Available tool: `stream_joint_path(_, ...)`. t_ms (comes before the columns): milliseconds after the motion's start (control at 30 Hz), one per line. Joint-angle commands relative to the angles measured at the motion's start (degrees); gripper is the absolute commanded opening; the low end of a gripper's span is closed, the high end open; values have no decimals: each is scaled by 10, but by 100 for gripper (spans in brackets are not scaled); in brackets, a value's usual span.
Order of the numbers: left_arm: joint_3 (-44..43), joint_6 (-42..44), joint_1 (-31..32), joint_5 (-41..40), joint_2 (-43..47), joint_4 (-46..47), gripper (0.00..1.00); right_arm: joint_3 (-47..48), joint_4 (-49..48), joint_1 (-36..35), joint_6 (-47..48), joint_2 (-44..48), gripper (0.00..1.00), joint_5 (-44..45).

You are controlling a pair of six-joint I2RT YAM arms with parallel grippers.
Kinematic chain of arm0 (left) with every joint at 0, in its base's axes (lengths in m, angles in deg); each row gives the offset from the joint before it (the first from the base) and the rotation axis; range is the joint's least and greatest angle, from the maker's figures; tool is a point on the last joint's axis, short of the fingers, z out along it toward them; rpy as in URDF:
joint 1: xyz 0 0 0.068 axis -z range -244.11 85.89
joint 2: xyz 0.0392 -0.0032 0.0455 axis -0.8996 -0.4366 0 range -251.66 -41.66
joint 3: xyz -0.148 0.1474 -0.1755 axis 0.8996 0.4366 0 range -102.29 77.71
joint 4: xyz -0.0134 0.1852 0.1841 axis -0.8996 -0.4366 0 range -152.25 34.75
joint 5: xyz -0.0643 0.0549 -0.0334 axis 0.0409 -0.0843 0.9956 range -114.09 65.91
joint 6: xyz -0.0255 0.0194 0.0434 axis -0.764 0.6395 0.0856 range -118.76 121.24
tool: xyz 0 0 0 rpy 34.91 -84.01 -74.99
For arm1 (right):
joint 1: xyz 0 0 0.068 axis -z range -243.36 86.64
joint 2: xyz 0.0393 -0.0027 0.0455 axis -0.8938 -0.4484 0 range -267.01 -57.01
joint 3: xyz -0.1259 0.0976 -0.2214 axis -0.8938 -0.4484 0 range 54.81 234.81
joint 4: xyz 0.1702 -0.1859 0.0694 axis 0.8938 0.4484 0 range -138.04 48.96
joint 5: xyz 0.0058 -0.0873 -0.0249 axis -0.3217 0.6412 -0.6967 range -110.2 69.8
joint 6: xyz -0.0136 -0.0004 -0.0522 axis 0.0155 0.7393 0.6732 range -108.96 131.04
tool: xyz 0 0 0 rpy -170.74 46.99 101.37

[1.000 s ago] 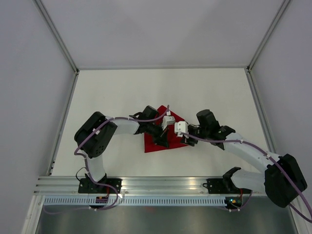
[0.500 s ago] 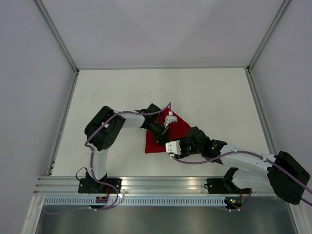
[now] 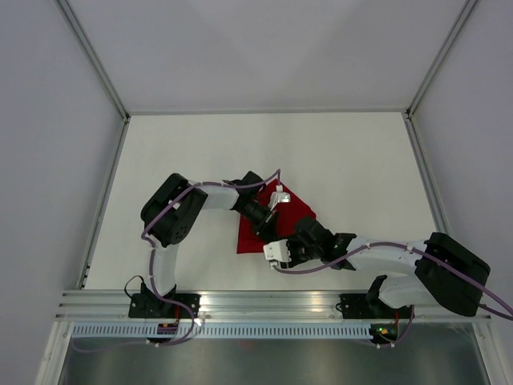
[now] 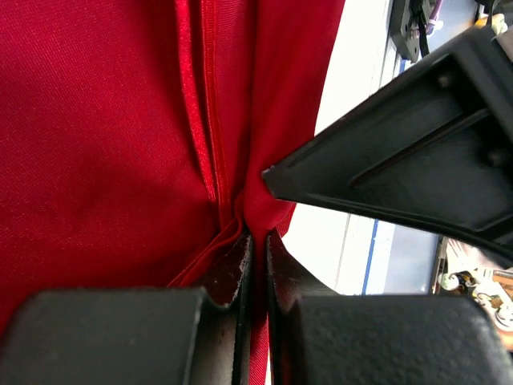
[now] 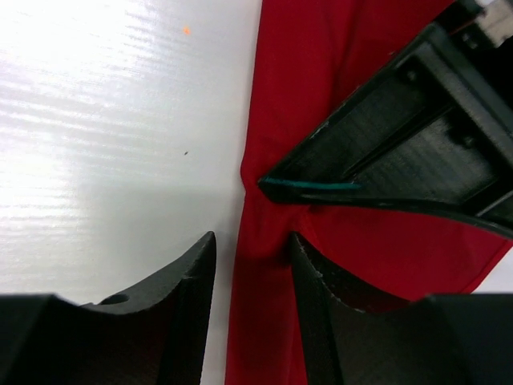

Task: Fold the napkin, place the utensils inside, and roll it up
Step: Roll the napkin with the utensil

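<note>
The red napkin (image 3: 298,210) lies folded on the white table (image 3: 200,152), partly hidden under both wrists. My left gripper (image 3: 267,227) is shut on a raised fold at the napkin's near edge; in the left wrist view the cloth (image 4: 120,120) is pinched between the fingertips of that gripper (image 4: 256,245). My right gripper (image 3: 272,241) sits right beside it, open, with the napkin's edge (image 5: 264,305) between its fingers and not clamped (image 5: 252,249). No utensils are in view.
Grey walls enclose the table on three sides. An aluminium rail (image 3: 264,303) runs along the near edge by the arm bases. The left gripper's finger (image 5: 401,152) crosses the right wrist view, very close to the right fingers.
My right gripper has swung from the napkin's right side to its near edge, beside the left gripper. The left arm shifted slightly and still holds the fold.
</note>
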Motion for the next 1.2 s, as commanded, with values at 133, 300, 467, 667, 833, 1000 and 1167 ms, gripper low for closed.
stream_joint_path(133,-18,-8,-3,-34,-27,-37,2,30,-3,-7,-4,-27,47,19)
stream_joint_path(300,-39,-22,-4,-25,-37,-51,2,35,9,-7,-2,-34,33,27)
stream_joint_path(467,-62,-44,-11,-2,-51,-67,5,38,34,-6,1,-43,11,41)
stream_joint_path(667,-75,-78,-25,22,-48,-61,19,43,63,5,6,-57,0,26)
stream_joint_path(833,-65,-107,-34,15,-30,-36,31,82,120,27,13,-76,0,-27)
stream_joint_path(1000,-22,-167,-55,-2,15,62,37,128,170,67,22,-103,0,-77)
stream_joint_path(1167,25,-233,-77,-45,67,136,38,168,225,106,42,-138,0,-133)
